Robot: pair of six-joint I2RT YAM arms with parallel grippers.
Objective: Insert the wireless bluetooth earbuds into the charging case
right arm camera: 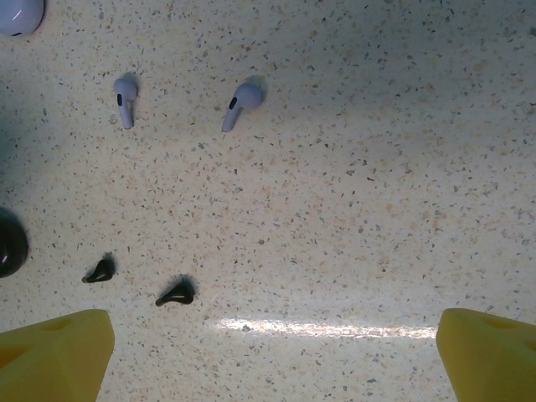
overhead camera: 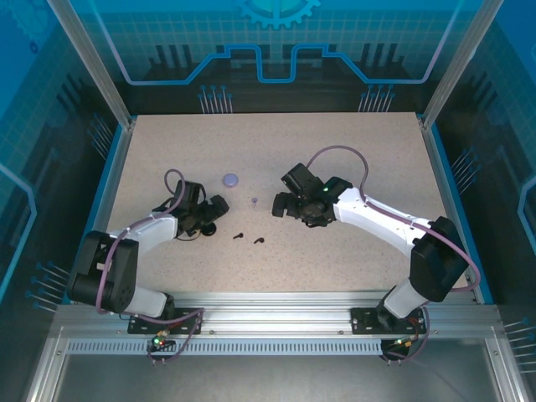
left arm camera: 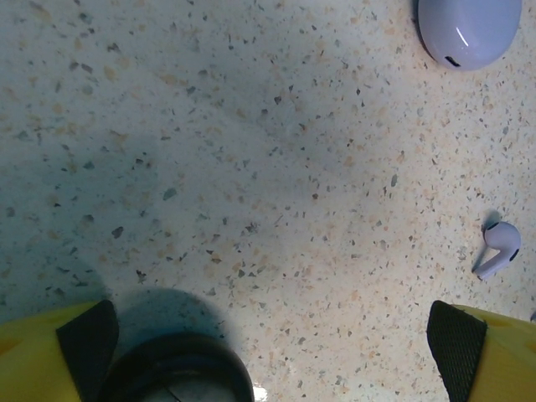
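Right gripper (right arm camera: pixel 272 335), jaws spread wide: a black earbud (right arm camera: pixel 176 293) lies just ahead, off-centre, stem pointing jaw to jaw.

No legible text, brand or number on anything (back wall (overhead camera: pixel 167 33) carries a gear graphic (overhead camera: pixel 279 10), no lettering).

Wht arms (overhead camera: pixel 381 219), blk joints (overhead camera: pixel 435 260), purple cables (overhead camera: pixel 339 152), yellow claws (left arm camera: pixel 272 347) (right arm camera: pixel 275 347)

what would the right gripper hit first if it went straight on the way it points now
Probably bare table: the open right gripper tilts down at it, with the lilac earbuds and black earbuds left of its line.
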